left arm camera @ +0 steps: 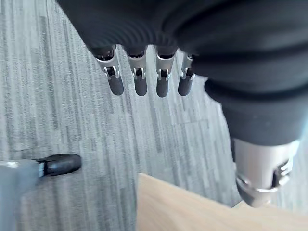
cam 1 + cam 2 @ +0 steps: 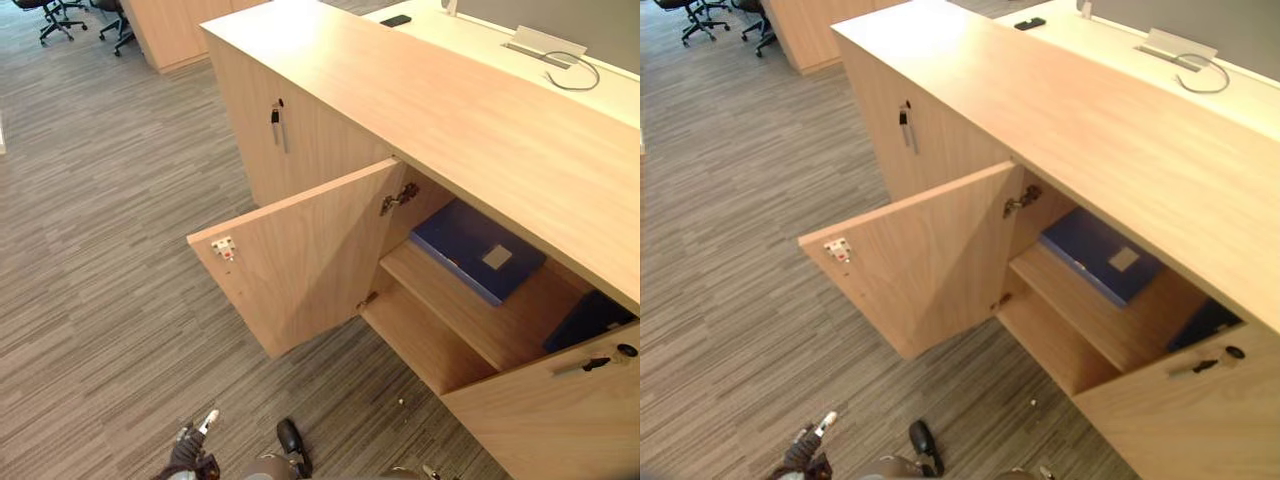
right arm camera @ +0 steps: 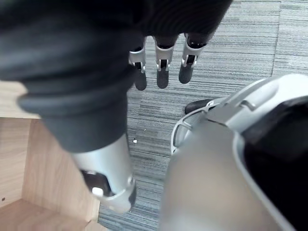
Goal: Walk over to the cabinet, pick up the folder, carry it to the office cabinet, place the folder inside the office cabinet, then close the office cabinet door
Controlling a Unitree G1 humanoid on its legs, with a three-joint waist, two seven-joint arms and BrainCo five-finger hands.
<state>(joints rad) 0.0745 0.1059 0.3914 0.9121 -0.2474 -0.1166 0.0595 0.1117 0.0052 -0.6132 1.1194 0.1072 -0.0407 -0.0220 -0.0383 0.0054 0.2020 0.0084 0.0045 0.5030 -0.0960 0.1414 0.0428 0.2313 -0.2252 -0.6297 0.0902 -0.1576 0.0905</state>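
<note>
The flat blue plastic folder (image 2: 478,250) lies on the upper wooden shelf (image 2: 455,310) inside the light-wood office cabinet (image 2: 430,110), well ahead of both hands and touched by neither. The left robot hand (image 1: 140,79) and the right robot hand (image 3: 163,72) hang low over the grey striped carpet (image 2: 100,250), fingers straight, relaxed and empty. The hinged wooden door (image 2: 300,265) stands wide open ahead of the left robot hand, so closing it looks like the remaining step. A push near the hinge would barely turn the door. A fast swing could bounce it off the frame. The folder's near corner appears close to the shelf edge and might catch the door.
</note>
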